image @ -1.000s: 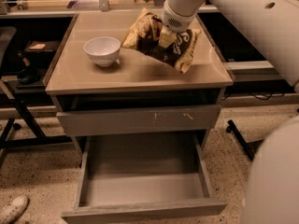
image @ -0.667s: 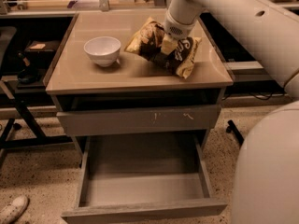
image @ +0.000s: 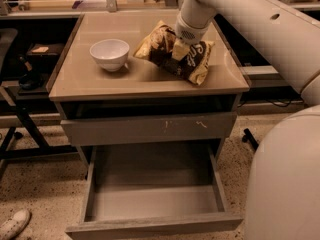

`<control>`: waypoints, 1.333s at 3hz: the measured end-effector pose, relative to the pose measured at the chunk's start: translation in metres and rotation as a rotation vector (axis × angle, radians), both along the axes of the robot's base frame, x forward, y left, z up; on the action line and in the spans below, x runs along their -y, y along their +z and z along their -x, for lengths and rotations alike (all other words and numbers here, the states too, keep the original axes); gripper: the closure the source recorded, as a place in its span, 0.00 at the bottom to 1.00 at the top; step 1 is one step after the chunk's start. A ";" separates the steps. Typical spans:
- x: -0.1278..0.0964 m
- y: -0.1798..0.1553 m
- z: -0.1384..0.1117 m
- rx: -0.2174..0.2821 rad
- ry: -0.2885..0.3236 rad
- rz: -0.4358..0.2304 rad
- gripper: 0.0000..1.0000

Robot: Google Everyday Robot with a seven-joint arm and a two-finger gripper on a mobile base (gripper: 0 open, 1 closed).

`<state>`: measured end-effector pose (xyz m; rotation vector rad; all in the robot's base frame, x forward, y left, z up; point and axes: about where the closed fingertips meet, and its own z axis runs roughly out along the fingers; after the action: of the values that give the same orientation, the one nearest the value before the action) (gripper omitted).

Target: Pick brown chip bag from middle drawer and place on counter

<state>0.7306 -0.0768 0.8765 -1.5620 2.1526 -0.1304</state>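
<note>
The brown chip bag [image: 172, 54] lies on the beige counter [image: 100, 81], right of centre, with its pale yellow ends pointing left and right. My gripper [image: 180, 49] comes down from the upper right and sits on the middle of the bag, touching it. The middle drawer [image: 150, 201] is pulled out wide below the cabinet, and its grey floor is bare.
A white bowl [image: 109, 54] stands on the counter left of the bag. A shut drawer front with pale scratch marks [image: 150, 128] sits under the counter. A cluttered bench [image: 75, 1] runs behind. My white arm and body [image: 285, 174] fill the right side. A shoe [image: 12, 224] lies bottom left.
The bag and the gripper have come down a little, and the bag now rests flatter on the counter. The bowl and the drawer have not moved.
</note>
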 end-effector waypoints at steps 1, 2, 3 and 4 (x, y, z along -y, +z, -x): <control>0.000 0.000 0.000 0.000 0.000 0.000 0.43; 0.000 0.000 0.000 0.000 0.000 0.000 0.20; 0.000 0.000 0.000 0.000 0.000 0.000 0.00; 0.000 0.000 0.000 0.000 0.000 0.000 0.00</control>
<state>0.7306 -0.0767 0.8762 -1.5623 2.1528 -0.1302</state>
